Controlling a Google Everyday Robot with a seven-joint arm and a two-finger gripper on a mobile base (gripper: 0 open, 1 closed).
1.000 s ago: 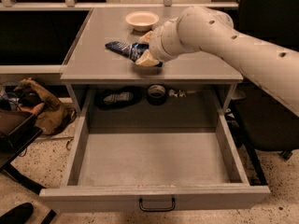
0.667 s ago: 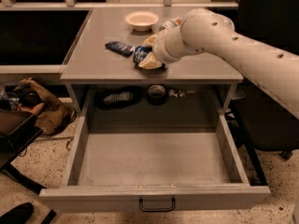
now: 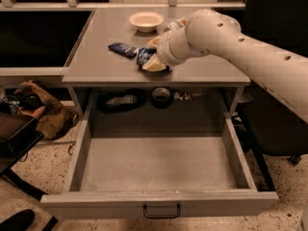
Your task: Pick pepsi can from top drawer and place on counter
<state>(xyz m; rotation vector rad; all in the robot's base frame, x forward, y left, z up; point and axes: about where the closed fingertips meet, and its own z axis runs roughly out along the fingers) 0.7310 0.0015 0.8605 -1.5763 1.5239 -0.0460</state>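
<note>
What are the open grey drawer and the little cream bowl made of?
Wide grey drawer: likely painted wood or laminate board, thick matte walls. Round cream bowl: paper or plastic, dull, unclear. The gripper is over the grey counter near it.

Single view, one camera (mount unrecorded): set high on the near side, close in, facing down and toward the far wall. In frame: open top drawer (image 3: 159, 165) near, counter (image 3: 96, 64) beyond, gripper (image 3: 151, 63) low over counter centre, arm (image 3: 250, 52) entering from right.
</note>
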